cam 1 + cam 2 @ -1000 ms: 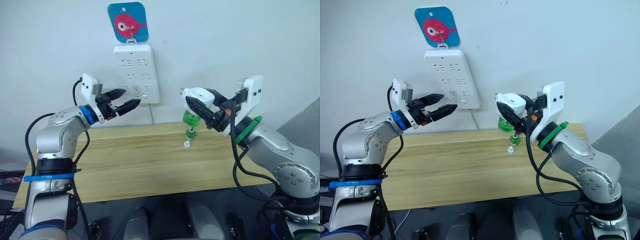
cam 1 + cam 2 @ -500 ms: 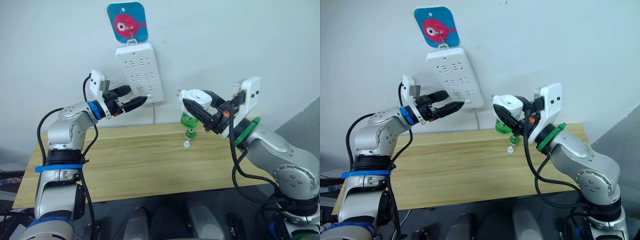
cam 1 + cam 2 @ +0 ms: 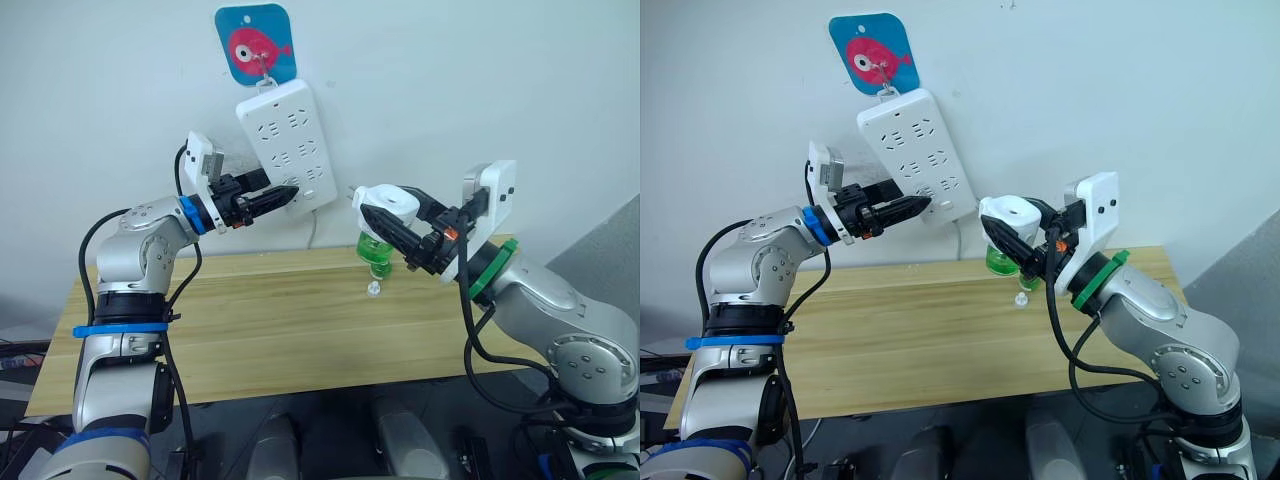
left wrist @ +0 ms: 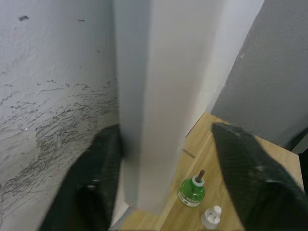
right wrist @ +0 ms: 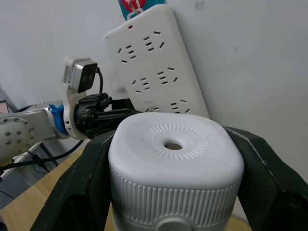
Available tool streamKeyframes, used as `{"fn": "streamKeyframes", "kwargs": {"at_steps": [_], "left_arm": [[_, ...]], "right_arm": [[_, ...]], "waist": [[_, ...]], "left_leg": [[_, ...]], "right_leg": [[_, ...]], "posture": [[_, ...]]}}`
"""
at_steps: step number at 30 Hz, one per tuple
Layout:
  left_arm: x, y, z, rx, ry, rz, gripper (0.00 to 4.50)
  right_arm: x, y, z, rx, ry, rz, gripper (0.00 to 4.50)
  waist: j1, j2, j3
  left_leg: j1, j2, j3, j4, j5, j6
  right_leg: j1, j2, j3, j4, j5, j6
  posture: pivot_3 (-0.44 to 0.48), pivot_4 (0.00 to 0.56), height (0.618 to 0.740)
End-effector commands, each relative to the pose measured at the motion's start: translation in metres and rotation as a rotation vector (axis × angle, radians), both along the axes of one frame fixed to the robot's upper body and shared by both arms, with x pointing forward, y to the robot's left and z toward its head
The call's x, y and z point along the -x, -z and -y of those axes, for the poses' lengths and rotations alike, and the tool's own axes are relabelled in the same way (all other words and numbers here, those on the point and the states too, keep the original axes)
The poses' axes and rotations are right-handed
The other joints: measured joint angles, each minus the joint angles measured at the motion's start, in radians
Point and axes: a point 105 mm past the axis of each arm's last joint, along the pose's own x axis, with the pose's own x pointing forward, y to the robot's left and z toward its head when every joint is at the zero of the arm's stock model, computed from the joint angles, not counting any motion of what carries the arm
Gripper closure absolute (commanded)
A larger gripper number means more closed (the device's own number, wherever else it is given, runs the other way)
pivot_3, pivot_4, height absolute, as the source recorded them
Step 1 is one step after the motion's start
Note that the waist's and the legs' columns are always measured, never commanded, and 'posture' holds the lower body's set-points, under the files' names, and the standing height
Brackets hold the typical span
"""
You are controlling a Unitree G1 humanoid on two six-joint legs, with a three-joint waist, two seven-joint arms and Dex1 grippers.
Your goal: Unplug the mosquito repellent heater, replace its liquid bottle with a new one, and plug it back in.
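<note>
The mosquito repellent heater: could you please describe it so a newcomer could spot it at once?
Start at the wooden table and look above its right end, where the right hand is clamped on the mosquito repellent heater. It is small, rounded and white with a round vent hole, unlike the long power strip on the wall.

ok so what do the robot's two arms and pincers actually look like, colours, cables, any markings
Both arms are silver-grey metal with rounded joints and loose black cables looping alongside. The left arm carries a blue ring at the wrist and a blue band lower down; the right arm carries a green ring. Each wrist has a white boxy camera housing. The left pincer and right pincer each have two black fingers.
</note>
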Motion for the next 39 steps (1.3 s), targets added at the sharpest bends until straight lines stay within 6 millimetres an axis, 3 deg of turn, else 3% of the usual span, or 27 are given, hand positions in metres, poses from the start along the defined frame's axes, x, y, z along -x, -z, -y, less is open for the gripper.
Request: {"fn": "streamKeyframes", "kwargs": {"at_steps": [1,3,9,22,39], "left_arm": [[0.004,-0.02,0.008,0.013,0.044,0.081,2.78],[0.003,-0.02,0.009,0.01,0.044,0.085,3.19],[0.004,-0.019,0.011,0.014,0.046,0.08,3.19],[0.011,-0.016,0.012,0.006,0.066,0.047,3.19],[0.013,-0.017,0.01,0.004,0.053,0.049,3.19]], "right_arm": [[0.011,-0.008,-0.007,-0.008,-0.043,0.051,1.46],[0.009,-0.008,-0.009,0.011,-0.034,0.061,1.46],[-0.005,-0.009,-0.017,0.097,0.03,0.121,1.46],[-0.037,-0.017,-0.055,0.227,0.097,0.268,1.46],[-0.052,-0.015,-0.051,0.284,0.152,0.291,1.46]], "waist": [[0.0,0.0,0.0],[0.0,0.0,0.0],[0.0,0.0,0.0],[0.0,0.0,0.0],[-0.001,0.0,0.0]], "left_leg": [[0.0,0.0,0.0,0.0,0.0,0.0],[0.0,0.0,0.0,0.0,0.0,0.0],[0.0,0.0,-0.001,0.001,0.0,0.0],[0.0,0.0,-0.003,0.001,0.0,0.0],[0.0,-0.001,-0.003,0.001,0.001,-0.001]], "right_leg": [[0.0,0.0,0.0,0.0,0.0,0.0],[0.0,0.0,0.0,0.0,0.0,0.0],[0.0,0.0,-0.001,0.002,0.0,0.0],[0.0,0.0,-0.002,0.003,0.0,0.0],[-0.001,-0.001,-0.002,0.006,0.0,0.0]], "posture": [[-0.2,0.179,0.725],[-0.2,0.178,0.725],[-0.2,0.177,0.725],[-0.177,0.169,0.725],[-0.162,0.164,0.725]]}}
